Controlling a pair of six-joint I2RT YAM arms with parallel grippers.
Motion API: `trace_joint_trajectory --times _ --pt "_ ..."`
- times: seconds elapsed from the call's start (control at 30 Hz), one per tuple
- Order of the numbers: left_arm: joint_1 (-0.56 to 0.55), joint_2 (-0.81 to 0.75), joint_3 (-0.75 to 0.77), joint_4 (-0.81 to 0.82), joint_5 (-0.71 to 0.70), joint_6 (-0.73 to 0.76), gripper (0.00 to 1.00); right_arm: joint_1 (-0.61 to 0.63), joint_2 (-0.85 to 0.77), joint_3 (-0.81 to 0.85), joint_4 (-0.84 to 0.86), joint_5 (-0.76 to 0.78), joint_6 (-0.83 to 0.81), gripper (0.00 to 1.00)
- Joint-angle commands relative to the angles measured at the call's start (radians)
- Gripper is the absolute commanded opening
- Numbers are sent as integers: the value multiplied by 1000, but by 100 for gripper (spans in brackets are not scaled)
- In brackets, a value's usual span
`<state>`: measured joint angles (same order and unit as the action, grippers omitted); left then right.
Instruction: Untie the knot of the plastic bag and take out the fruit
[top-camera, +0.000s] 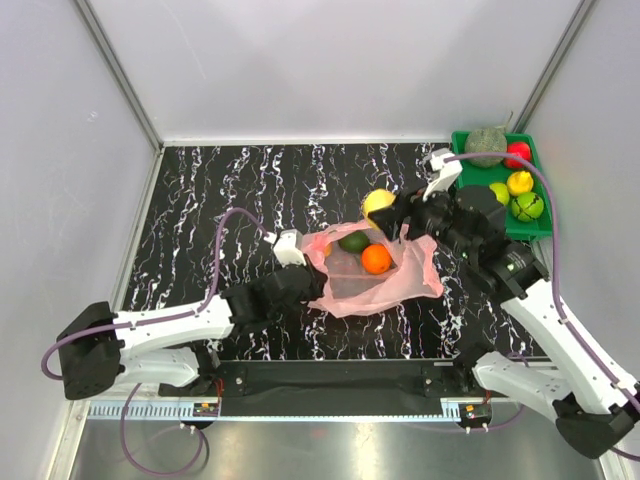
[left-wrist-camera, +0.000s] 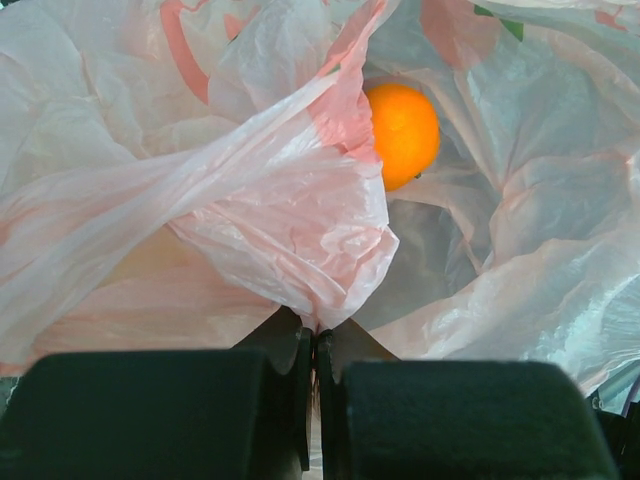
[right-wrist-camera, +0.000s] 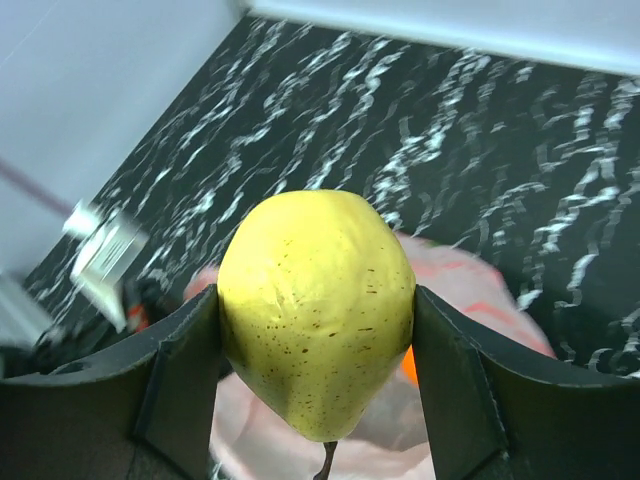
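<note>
Closest to the lens, the left gripper (left-wrist-camera: 315, 340) is closed on a fold at the near-left edge of the plastic bag (top-camera: 385, 285), which lies open; no knot shows. A green tray (top-camera: 461, 140) stands beyond the bag's right side. Above the bag's far rim the right gripper (right-wrist-camera: 316, 360) clamps a yellow fruit (right-wrist-camera: 315, 280). An orange (left-wrist-camera: 402, 133) lies inside the bag. I would carry the yellow fruit right to the green tray, left pinch firm.

The plastic bag (top-camera: 400, 285) is translucent pink. The yellow fruit (right-wrist-camera: 316, 312) carries brown speckles; the orange fruit (left-wrist-camera: 403, 133) is plain, the green fruit (top-camera: 353, 241) dark. The desk (top-camera: 250, 190) is black, white-veined; the tray (top-camera: 530, 229) green.
</note>
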<state>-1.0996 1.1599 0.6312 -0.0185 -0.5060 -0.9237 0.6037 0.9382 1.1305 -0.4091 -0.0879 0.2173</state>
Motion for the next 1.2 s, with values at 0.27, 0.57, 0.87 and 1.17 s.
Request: trace_joint_trajectory --times 0.27,0.57,0.87,1.17 --pt "4 -77 -47 22 12 0 0 -547 535 379 -63 341 219 0" --pt "4 -143 -122 72 50 -12 0 -687 1100 794 -151 372 186 0" --pt "4 -146 -126 83 72 -23 0 -746 1404 1019 -258 419 231 0" --pt "4 -128 -114 80 66 -18 0 -762 1415 988 -257 378 208 57"
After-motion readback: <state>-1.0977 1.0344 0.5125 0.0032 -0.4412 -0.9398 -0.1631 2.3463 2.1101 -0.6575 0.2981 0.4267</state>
